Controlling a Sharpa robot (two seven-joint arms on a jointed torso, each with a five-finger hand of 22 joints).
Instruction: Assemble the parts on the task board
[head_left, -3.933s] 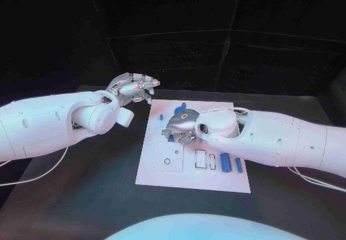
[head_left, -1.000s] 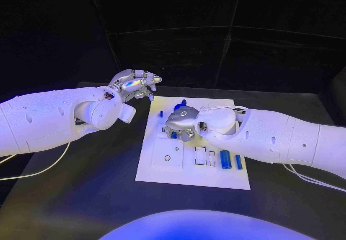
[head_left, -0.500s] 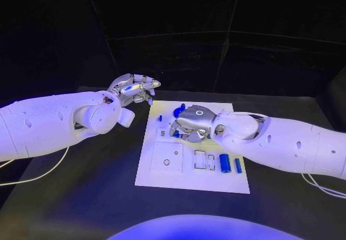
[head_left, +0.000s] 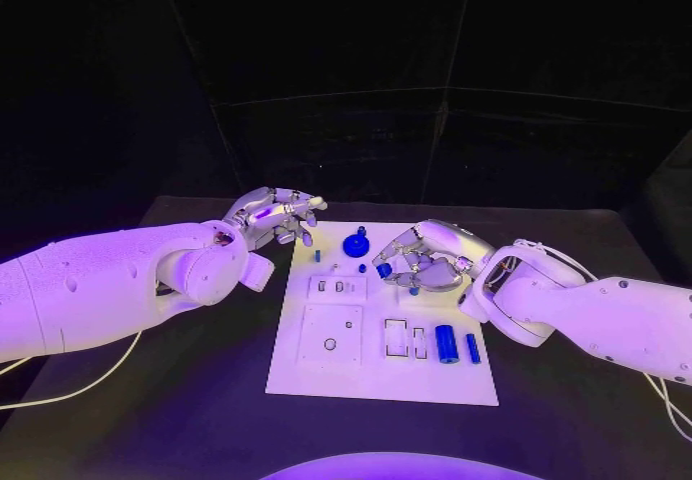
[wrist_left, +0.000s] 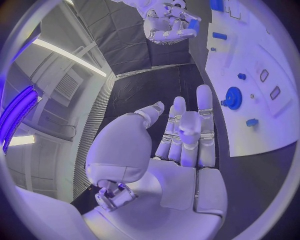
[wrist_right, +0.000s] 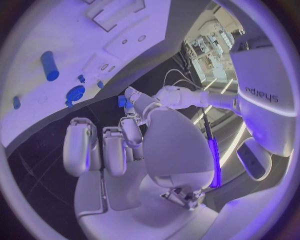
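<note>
A black counter (head_left: 173, 400) is carrying the scene in a dark room, and the white task board (head_left: 378, 375) is lying flat in its middle.

The board is showing several rectangular cutouts and small holes. A round blue part with a knob (head_left: 356, 243) is standing near its far edge, with a tiny blue peg (head_left: 317, 256) just beside it toward the left arm. A blue cylinder (head_left: 447, 343) and a slimmer blue bar (head_left: 473, 347) are lying side by side near the board's right edge.

The right robot hand (head_left: 417, 262) is hovering over the far right part of the board, fingers curled down, pinching a small blue piece (head_left: 385, 270) at its fingertips. The left robot hand (head_left: 274, 217) is hanging just off the board's far left corner, holding nothing, its fingers loosely spread.

The left wrist view is showing that hand's fingers (wrist_left: 187, 131) extended and empty, with the knobbed part (wrist_left: 232, 97) beyond them and the right robot hand (wrist_left: 167, 25) gripping blue in the distance. The right wrist view is looking past its own curled fingers (wrist_right: 100, 147) to the blue piece (wrist_right: 122, 101) at a fingertip, and is also showing the cylinder (wrist_right: 49, 65) lying on the board (wrist_right: 75, 30).
</note>
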